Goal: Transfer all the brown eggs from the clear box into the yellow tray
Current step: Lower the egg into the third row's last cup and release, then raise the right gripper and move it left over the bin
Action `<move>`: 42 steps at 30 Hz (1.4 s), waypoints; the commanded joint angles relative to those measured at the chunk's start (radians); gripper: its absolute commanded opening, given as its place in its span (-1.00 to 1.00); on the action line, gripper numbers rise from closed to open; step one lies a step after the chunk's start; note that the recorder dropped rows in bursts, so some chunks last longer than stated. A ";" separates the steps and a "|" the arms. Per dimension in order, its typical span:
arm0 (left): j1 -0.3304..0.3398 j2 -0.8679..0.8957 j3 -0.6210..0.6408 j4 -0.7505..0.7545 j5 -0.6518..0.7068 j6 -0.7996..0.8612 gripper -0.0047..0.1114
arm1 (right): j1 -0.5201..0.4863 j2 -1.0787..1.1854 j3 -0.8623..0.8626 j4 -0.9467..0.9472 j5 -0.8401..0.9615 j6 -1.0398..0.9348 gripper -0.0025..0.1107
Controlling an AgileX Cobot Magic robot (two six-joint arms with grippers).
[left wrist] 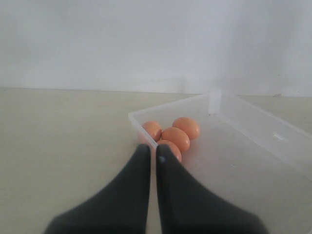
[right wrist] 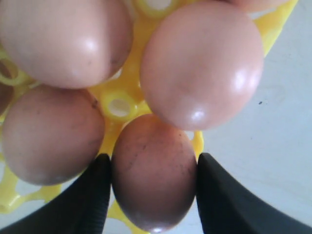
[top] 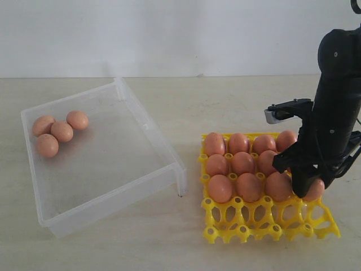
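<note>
My right gripper (right wrist: pixel 152 161) is down on the tray (top: pixel 274 230), at the right end of the 3rd row from the back. Its 2 fingers (right wrist: pixel 87 195) sit against opposite sides of 1 egg (right wrist: pixel 153 178). They stand fairly wide apart, but the egg fills the whole space between them. That egg rests low in its cell, side-on to the wrist camera, with faint dark specks on the shell.

In the exterior view I count 11 eggs (top: pixel 242 164) in the tray: 4 in the back row, 3 in the 2nd row, and 4 in the 3rd row including the gripped one. The arm hides the right end of the 2nd row there. The right wrist view shows a big egg just beyond the gripped one, so that cell looks filled too. The front row of 4 cells shows bare yellow lattice.

The tray sits on the pale table (top: pixel 141 243) at the right of the scene, with the box (top: pixel 113 164) well apart to its left. 4 eggs (top: pixel 59 132) lie bunched in the box's far left corner, touching one another. The rest of the box floor is bare plastic.

My left gripper (left wrist: pixel 152 153) shows only in its own wrist view. Its 2 dark fingers are drawn together with just a thin slit between them, and nothing is in it. The tips point at the corner of the box where the 4 eggs lie. From this angle I cannot tell whether the tips hang over the rim or just outside it.
</note>
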 commanded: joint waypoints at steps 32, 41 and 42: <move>0.002 -0.003 0.003 0.001 -0.004 -0.002 -0.85 | -0.002 -0.172 -0.049 0.179 0.138 -0.005 0.07; 0.002 -0.003 0.003 0.001 -0.004 -0.002 -0.85 | 0.118 -0.222 -0.049 0.934 0.138 -0.435 0.07; 0.002 -0.003 0.003 0.001 -0.004 -0.002 -0.85 | 0.163 -0.221 -0.049 1.014 0.138 -0.501 0.07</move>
